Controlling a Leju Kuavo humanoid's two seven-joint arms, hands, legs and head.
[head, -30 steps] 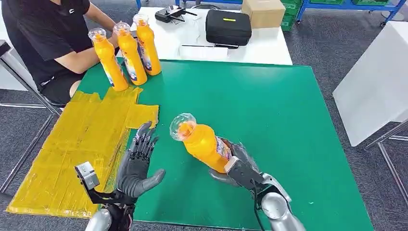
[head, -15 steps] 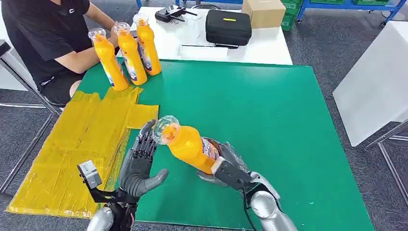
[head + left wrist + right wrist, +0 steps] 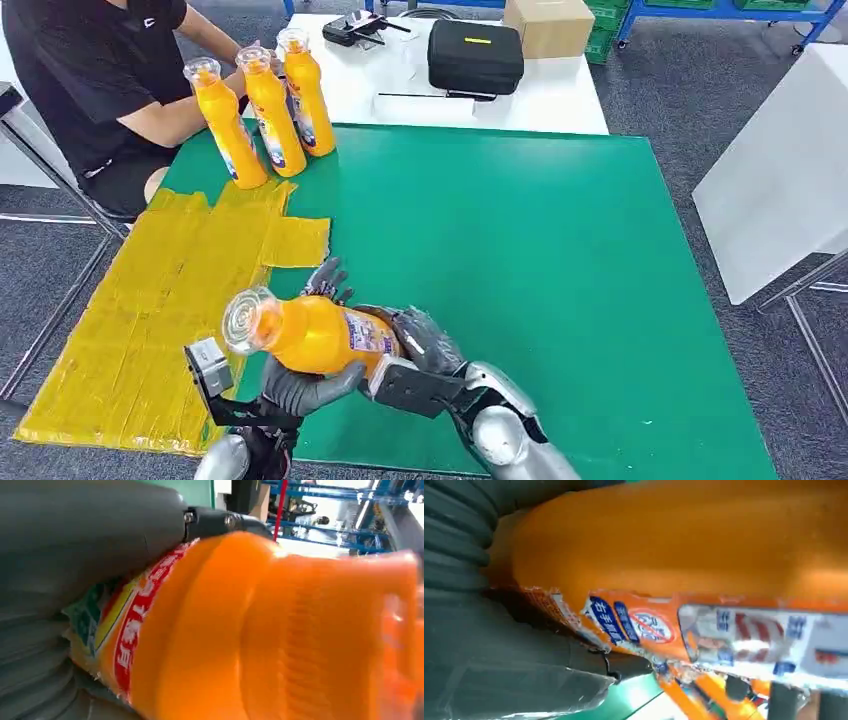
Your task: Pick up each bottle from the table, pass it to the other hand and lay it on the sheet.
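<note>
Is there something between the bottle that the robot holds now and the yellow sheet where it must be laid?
Nothing visible. The orange bottle lies across the left hand, with the right hand at its base, its cap already at the edge of the yellow sheet. The sheet's near part is bare; the three upright bottles stand beyond its far end.

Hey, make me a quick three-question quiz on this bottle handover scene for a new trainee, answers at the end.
1. True or false: the right hand holds the base end of the tilted bottle.
2. How many bottles stand upright at the far left corner of the green table?
3. Where is the left hand? A) flat on the yellow sheet B) under the bottle, touching it C) on the black case

Key: 1 true; 2 three; 3 B.
</note>
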